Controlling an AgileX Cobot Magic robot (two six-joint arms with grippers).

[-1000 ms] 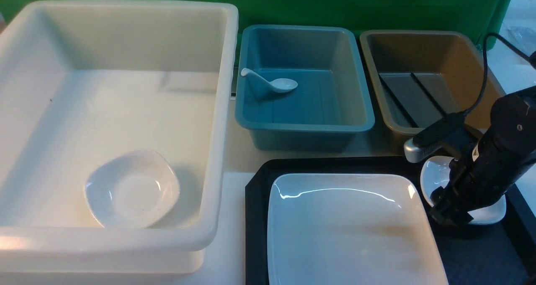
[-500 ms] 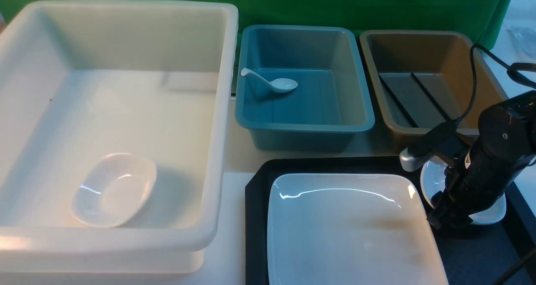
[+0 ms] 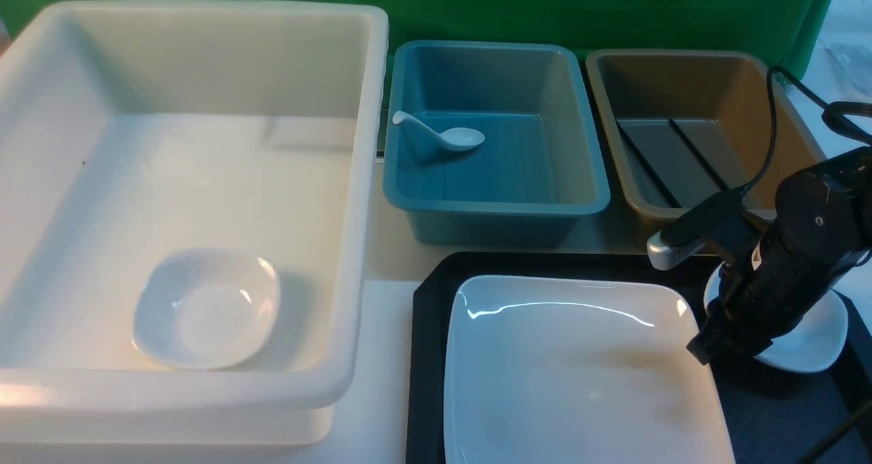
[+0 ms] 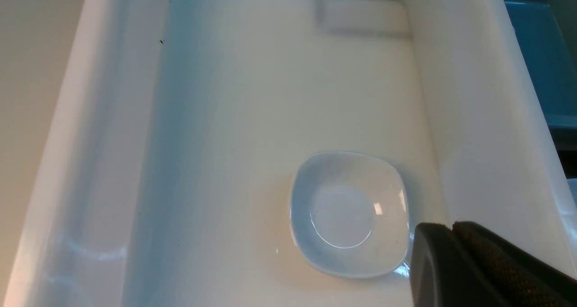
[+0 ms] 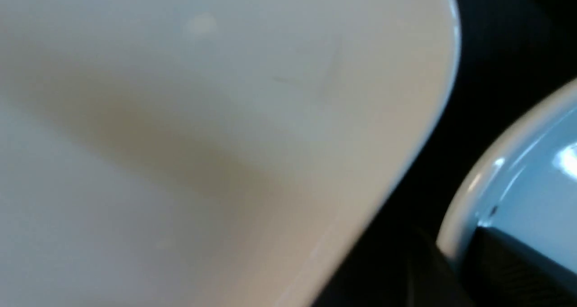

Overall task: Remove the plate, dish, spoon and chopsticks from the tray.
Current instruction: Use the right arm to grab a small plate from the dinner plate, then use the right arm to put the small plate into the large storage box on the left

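Observation:
The large white plate (image 3: 579, 375) lies on the black tray (image 3: 426, 355). At the tray's right end, my right gripper (image 3: 708, 348) is closing on the left rim of a small white dish (image 3: 814, 341). The right wrist view shows that dish rim (image 5: 473, 185) between the closing fingers, beside the plate (image 5: 203, 140). The spoon (image 3: 446, 137) lies in the blue tub (image 3: 497, 208). The chopsticks (image 3: 644, 164) lie in the brown tub (image 3: 742, 96). My left gripper (image 4: 451, 228) is shut and empty above the white tub (image 4: 473, 95), near a second small dish (image 4: 349, 214).
The big white tub (image 3: 354, 178) fills the left half and holds the second small dish (image 3: 208, 307). The blue and brown tubs stand side by side behind the tray. A green backdrop closes off the far side, and my right arm's cable (image 3: 773, 130) hangs over the brown tub.
My right gripper is closing on the dish rim and has drawn the dish to the right. The tray and plate slid slightly right. The dish in the white tub rocked and came to rest.

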